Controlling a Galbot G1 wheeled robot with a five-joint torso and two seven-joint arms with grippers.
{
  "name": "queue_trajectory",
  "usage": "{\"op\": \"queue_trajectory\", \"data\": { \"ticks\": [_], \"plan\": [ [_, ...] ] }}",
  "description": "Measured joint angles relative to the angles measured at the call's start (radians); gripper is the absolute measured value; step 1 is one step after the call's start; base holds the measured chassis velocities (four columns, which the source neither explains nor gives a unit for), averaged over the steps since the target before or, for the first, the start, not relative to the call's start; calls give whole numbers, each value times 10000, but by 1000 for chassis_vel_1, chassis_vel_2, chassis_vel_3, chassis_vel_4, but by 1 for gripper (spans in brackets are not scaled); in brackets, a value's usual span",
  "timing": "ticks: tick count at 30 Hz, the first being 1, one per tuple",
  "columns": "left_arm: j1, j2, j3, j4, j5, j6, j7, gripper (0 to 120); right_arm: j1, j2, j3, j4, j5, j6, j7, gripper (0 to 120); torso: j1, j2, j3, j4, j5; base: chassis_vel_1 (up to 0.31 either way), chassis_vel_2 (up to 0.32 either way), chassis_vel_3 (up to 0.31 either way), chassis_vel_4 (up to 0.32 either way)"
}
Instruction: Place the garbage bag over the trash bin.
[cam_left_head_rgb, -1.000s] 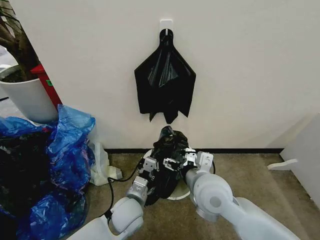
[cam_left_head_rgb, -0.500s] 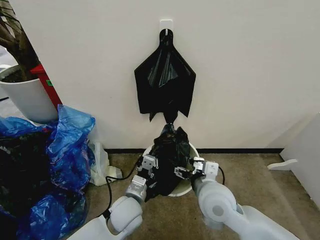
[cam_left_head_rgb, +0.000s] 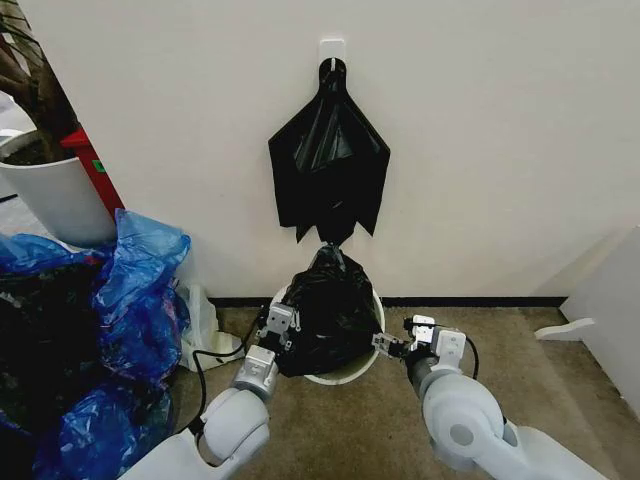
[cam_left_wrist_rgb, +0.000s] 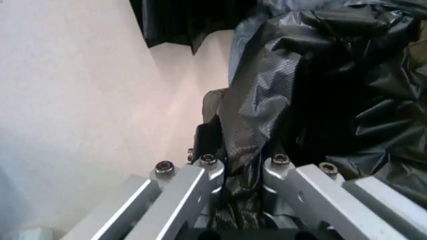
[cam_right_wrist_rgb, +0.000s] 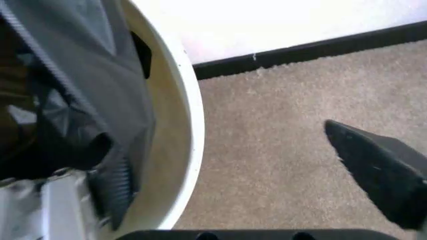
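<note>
The left gripper (cam_left_head_rgb: 275, 327) stayed clamped on the garbage bag (cam_left_head_rgb: 325, 310); the right gripper (cam_left_head_rgb: 392, 345) had let go, jaws wide beside the trash bin (cam_left_head_rgb: 345, 374).

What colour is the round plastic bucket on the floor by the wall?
Off-white: the small round plastic bucket shows its rim and inner wall best in the right wrist view.

Bag hiding most of the bin

The garbage bag (cam_left_head_rgb: 328, 312) is covering the trash bin (cam_left_head_rgb: 345, 376), leaving bare its right and front rim; in the left wrist view the left claw (cam_left_wrist_rgb: 241, 172) fingertips are sinking into black folds, while the right wrist view is cutting off the bin wall (cam_right_wrist_rgb: 175, 150) at its edge
</note>
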Motion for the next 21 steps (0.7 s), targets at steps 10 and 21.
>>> {"op": "queue_trajectory", "data": {
  "ticks": [10, 21],
  "plan": [
    [216, 76, -324, -172, -192, -49, 94, 4, -477, -182, 291, 153, -418, 24, -835, 52, 0, 0, 1, -1, 0, 0, 0, 0, 0],
    [891, 221, -1150, -416, -513, -434, 681, 4, -897, -469, 896, 196, -401, -90, -1819, 8, 0, 0, 1, 0, 0, 0, 0, 0, 0]
  ]
}}
